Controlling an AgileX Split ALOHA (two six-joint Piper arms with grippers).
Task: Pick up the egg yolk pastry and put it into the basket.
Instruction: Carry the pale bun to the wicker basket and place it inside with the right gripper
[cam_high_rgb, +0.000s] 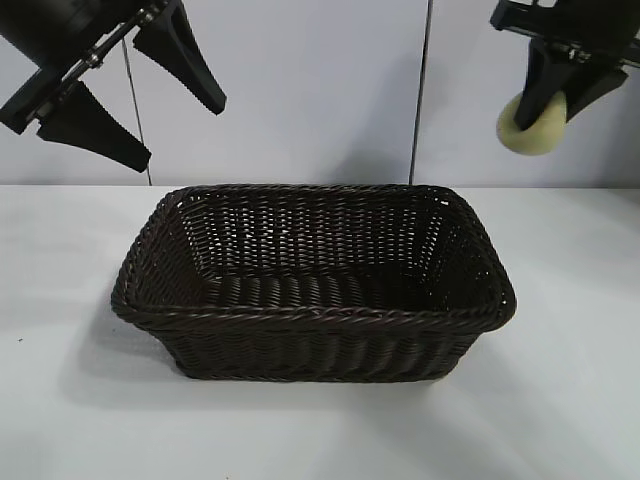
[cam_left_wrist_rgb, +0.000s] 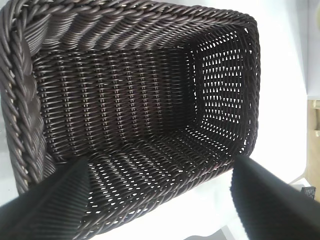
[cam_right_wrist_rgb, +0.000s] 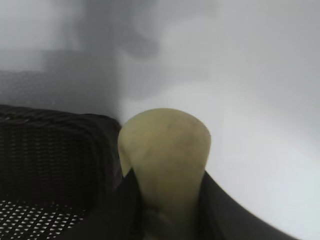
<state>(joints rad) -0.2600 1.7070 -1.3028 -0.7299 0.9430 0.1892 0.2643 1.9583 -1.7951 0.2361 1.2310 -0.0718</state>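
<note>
1. The basket (cam_high_rgb: 312, 285) sits mid-table with nothing in it, so I have its whole floor to drop into. Its braided rim and sloping sides are the only edges I must clear.
2. My left gripper (cam_high_rgb: 140, 85) hangs spread and empty above the basket's left end, out of my path.
3. My right gripper (cam_high_rgb: 548, 100) pinches the egg yolk pastry (cam_high_rgb: 532, 125) high beyond the right rim. It looks light and soft; I judge the side grip sound, needing no harder squeeze.

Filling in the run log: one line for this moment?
right gripper: holds small pale yellow pastry aloft | dark woven wicker basket: empty | left gripper: open, idle
</note>
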